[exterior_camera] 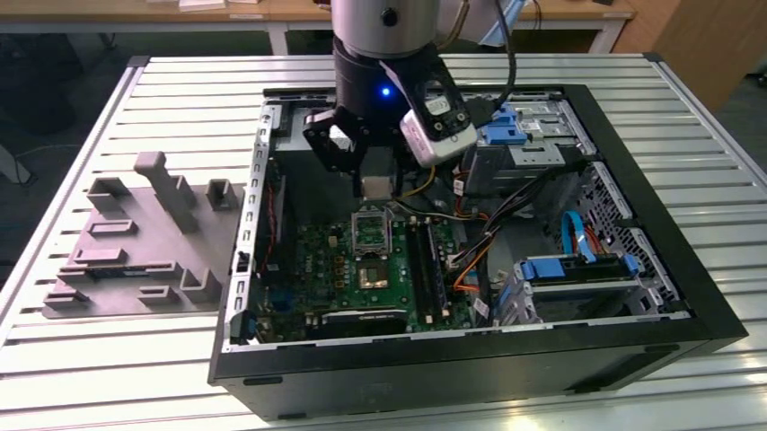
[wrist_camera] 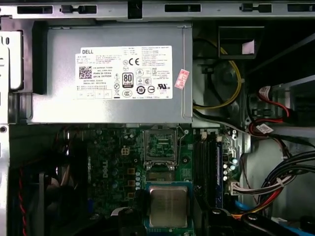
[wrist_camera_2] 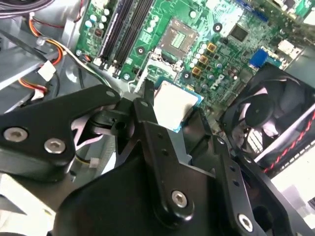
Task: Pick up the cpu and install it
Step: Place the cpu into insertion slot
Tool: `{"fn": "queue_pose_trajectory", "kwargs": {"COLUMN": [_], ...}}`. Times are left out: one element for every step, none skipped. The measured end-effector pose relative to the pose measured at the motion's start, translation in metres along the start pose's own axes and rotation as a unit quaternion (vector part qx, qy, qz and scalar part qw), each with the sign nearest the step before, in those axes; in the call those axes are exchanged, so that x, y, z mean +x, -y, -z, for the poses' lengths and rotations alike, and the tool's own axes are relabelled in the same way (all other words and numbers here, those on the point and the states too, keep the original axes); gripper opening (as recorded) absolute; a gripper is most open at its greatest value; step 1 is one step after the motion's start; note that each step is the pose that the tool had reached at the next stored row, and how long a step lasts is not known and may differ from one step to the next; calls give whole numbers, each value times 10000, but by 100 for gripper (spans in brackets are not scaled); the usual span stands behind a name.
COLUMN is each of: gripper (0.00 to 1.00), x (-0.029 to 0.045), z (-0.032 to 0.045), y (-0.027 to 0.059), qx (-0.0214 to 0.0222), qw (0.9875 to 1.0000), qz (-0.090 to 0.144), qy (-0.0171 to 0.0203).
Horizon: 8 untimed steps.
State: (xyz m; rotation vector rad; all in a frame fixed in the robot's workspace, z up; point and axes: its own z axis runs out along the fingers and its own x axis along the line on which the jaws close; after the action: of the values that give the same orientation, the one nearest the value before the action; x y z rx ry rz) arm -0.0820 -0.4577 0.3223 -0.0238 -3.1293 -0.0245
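The cpu (exterior_camera: 377, 187) is a small square chip with a silvery top and a thin green rim. It hangs inside the open computer case (exterior_camera: 647, 337), above the green motherboard (exterior_camera: 330, 269). My gripper (exterior_camera: 375, 182) is shut on it, with a black finger at each side. In both wrist views the cpu (wrist_camera_2: 172, 105) (wrist_camera: 168, 206) sits between the fingers (wrist_camera_2: 142, 113). The dark square socket (wrist_camera: 160, 145) with its raised metal frame lies open on the motherboard. It sits below the held chip. The socket (wrist_camera_2: 183, 34) holds nothing.
A big grey power supply (wrist_camera: 113, 73) with a white label borders the socket. Memory slots (wrist_camera: 209, 162), loose cables (wrist_camera: 275, 182) and a black fan (wrist_camera_2: 268, 113) crowd the board. Blue drive cages (exterior_camera: 576, 269) stand at the exterior view's right. A grey fixture block (exterior_camera: 132, 242) rests on the slatted table at its left.
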Motion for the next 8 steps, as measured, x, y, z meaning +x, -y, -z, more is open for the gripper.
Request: {"fn": "queue_pose_trajectory", "kwargs": {"gripper": [47, 47, 47, 47, 47, 47, 47, 47], "x": [0, -1, -1, -1, -2, -3, -2, -2], "z": [-19, -36, -54, -72, -88, -107, -125, -143], "y": [2, 12, 29, 65, 97, 106, 110, 111], "qx": [0, 1, 1, 0, -1, -2, -1, -1], "qw": [10000, 10000, 10000, 10000, 10000, 10000, 10000, 10000], "qz": [21, 31, 32, 32, 32, 32, 31, 33], "qy": [0, -1, -1, -1, -1, -1, -1, -2]}}
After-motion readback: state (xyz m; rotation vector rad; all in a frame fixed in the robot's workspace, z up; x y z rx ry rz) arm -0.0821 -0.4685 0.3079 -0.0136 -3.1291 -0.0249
